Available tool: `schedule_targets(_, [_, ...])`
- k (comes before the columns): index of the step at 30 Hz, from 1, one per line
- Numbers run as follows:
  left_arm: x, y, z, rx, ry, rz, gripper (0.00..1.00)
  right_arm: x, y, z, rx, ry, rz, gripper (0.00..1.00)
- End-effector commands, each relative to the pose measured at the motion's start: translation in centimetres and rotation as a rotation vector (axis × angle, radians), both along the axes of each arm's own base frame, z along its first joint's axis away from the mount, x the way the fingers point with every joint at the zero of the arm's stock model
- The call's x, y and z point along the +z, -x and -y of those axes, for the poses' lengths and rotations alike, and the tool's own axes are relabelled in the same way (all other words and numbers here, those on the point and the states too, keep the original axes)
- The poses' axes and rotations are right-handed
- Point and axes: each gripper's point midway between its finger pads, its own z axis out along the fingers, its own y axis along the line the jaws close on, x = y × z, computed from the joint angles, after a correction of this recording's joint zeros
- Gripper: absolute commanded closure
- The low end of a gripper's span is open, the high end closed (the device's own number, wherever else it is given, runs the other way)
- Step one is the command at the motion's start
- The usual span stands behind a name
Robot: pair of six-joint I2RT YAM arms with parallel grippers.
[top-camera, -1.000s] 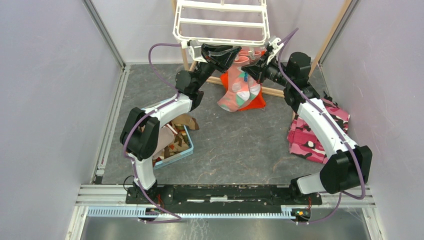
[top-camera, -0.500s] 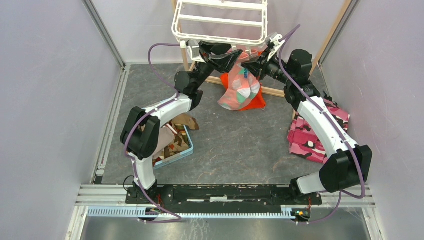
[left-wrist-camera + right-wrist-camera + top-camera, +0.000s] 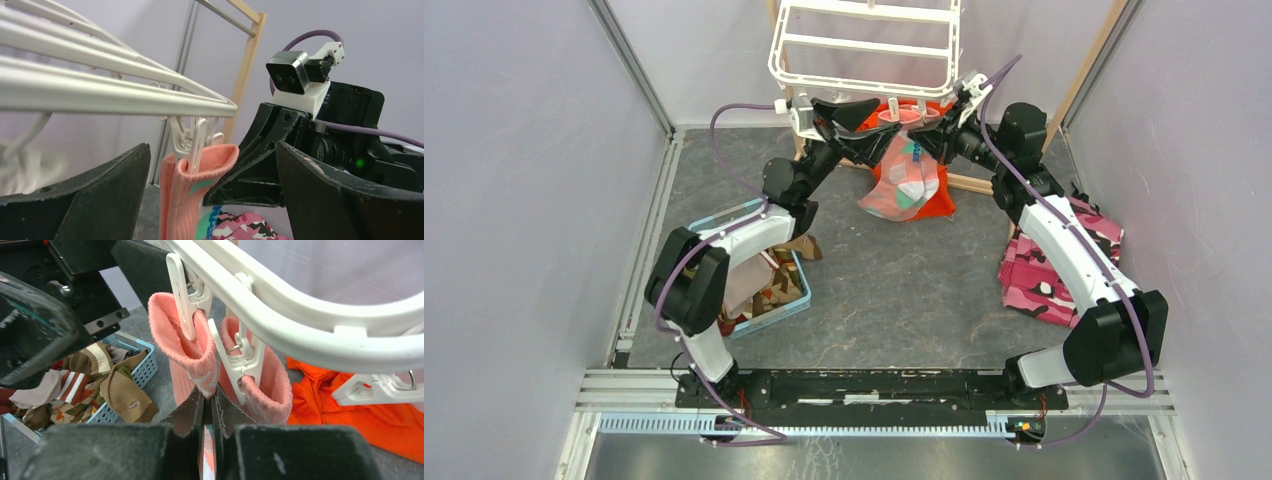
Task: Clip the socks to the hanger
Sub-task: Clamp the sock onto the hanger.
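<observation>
The white hanger (image 3: 864, 50) hangs at the back, also in the right wrist view (image 3: 280, 325). Two pink socks with teal and white patches (image 3: 904, 185) hang from clips on its near edge. In the right wrist view one clip (image 3: 182, 300) grips the left sock's cuff (image 3: 192, 360), and a second clip (image 3: 245, 360) holds the other sock (image 3: 272, 385). My right gripper (image 3: 209, 400) (image 3: 921, 128) is shut on the left sock's cuff just below its clip. My left gripper (image 3: 212, 147) (image 3: 874, 105) is open, with its fingers either side of that clipped cuff (image 3: 200, 175) and not touching it.
A blue basket (image 3: 769, 290) (image 3: 125, 370) of brown and striped socks sits at the left. An orange garment (image 3: 939, 200) lies under the hanger. A pink camouflage cloth (image 3: 1054, 270) lies at the right. The wooden stand (image 3: 1084, 70) rises behind.
</observation>
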Motion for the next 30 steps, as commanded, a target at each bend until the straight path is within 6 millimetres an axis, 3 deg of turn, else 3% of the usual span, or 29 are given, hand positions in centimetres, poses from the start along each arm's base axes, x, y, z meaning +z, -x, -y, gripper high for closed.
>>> schedule_targets(1, [1.6, 1.9, -2.6, 0.050, 0.035, -0.020, 0.00, 1.8, 0.9, 0.6, -0.012, -0.002, 0.075, 0.84])
schedule_targets(8, [-1.0, 3.5, -4.8, 0.132, -0.036, -0.081, 0.00, 1.1, 1.4, 0.7, -0.007, 0.004, 0.062, 0.82])
schedule_targets(12, [-1.8, 4.7, -5.8, 0.155, -0.071, -0.102, 0.00, 0.6, 1.9, 0.9, -0.004, 0.034, 0.062, 0.63])
schedule_targets(17, [-3.9, 6.5, -7.2, 0.193, -0.180, -0.137, 0.00, -0.4, 5.0, 2.0, 0.050, 0.139, 0.126, 0.48])
schedule_targets(23, [-9.2, 9.1, -9.8, 0.244, -0.319, -0.264, 0.00, -4.9, 10.1, 4.8, 0.177, 0.299, 0.192, 0.34])
schedule_targets(24, [-10.8, 9.5, -10.5, 0.257, -0.338, -0.313, 0.00, -6.3, 10.7, 5.0, 0.196, 0.314, 0.163, 0.31])
schedule_targets(27, [-13.3, 11.0, -12.0, 0.280, -0.358, -0.390, 0.00, -9.3, 12.8, 5.1, 0.272, 0.318, 0.117, 0.27])
schedule_targets(30, [-15.3, 12.2, -13.2, 0.289, -0.384, -0.477, 0.00, -10.7, 14.1, 5.6, 0.293, 0.288, 0.141, 0.21])
